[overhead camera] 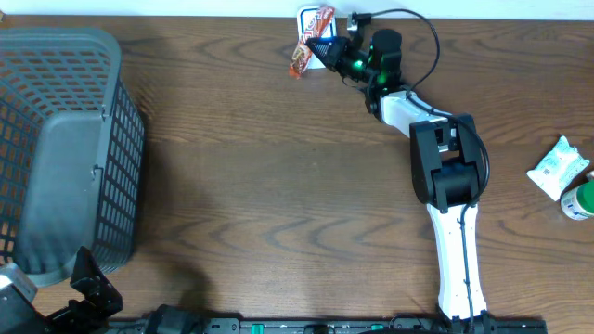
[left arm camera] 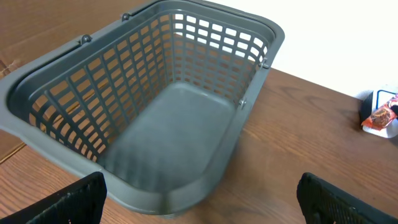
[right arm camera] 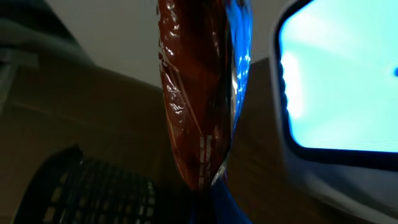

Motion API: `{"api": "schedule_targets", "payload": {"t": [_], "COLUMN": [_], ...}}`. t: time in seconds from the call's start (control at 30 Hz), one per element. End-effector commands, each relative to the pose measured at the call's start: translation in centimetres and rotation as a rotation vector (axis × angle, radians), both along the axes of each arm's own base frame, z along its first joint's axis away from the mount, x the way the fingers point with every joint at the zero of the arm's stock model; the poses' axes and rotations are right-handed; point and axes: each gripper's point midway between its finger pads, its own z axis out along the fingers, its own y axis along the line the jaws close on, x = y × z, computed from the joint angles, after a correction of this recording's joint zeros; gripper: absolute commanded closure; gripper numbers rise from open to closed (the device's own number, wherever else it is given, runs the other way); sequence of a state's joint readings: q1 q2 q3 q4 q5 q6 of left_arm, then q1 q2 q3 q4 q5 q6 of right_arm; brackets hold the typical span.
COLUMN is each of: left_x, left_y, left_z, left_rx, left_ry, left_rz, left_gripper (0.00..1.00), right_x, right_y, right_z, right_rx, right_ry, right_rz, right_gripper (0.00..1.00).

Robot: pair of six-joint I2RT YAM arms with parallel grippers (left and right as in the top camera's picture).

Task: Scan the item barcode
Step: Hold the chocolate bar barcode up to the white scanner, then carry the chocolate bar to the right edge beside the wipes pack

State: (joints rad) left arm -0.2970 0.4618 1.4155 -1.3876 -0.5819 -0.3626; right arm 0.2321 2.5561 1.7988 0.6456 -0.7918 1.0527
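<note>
Packet point(right arm camera: 199, 93) at the far edge, pinched in the closed right gripper point(overhead camera: 329, 51) beside the scanner point(right arm camera: 339, 81) — left gripper point(left arm camera: 199, 210) open, idle — may fail to read, since its crinkled foil appears edge-on, barcode unseen.

Grey lattice basket point(left arm camera: 273, 38) standing upright on wooden bench point(left arm camera: 298, 130); dark fingers point(left arm camera: 74, 200) of left claw point(left arm camera: 205, 208) spread wide at lower corners; red packet point(left arm camera: 380, 117) at far right edge, well apart from basket.

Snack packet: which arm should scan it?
Right. The right gripper holds the snack packet beside the scanner; the left gripper is open, empty, over by the basket.
</note>
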Motion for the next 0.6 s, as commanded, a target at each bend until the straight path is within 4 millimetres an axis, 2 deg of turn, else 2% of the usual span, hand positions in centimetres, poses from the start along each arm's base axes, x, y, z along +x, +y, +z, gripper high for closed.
{"api": "schedule_targets", "payload": {"t": [0.0,0.13,0.27,0.4,0.5,0.57], "left_x": [-0.1,-0.1,-0.1,-0.1,-0.1,-0.1], "left_y": [0.1,0.1,0.1,0.1,0.1,0.1], "left_z": [0.2,0.2,0.2,0.2,0.2,0.2], "left_rx": [0.009,0.009,0.009,0.009,0.009,0.009], "left_ry": [-0.002,-0.002,-0.002,-0.002,-0.002,-0.002], "left_rz": [0.002,0.002,0.002,0.002,0.002,0.002], "left_gripper": [0.02,0.02,0.02,0.02,0.02,0.02], "right_x": [-1.6,-2.5,-4.0,-7.6,-11.1,-13.7], "right_y": [1.2,1.1,-0.3,-2.9,-6.0,-8.9], "right_z": [6.3,9.5,10.4,12.6,14.1,14.8], "right_rx": [0.013,-0.052,-0.328,-0.605,-0.808,-0.945], "right_ry": [-0.133,-0.134,-0.095,-0.048,0.009,0.066], "right_rz": [0.113,0.112,0.002,-0.109,-0.202,-0.277], "right_gripper": [0.99,0.98,0.99,0.98,0.99,0.99]}}
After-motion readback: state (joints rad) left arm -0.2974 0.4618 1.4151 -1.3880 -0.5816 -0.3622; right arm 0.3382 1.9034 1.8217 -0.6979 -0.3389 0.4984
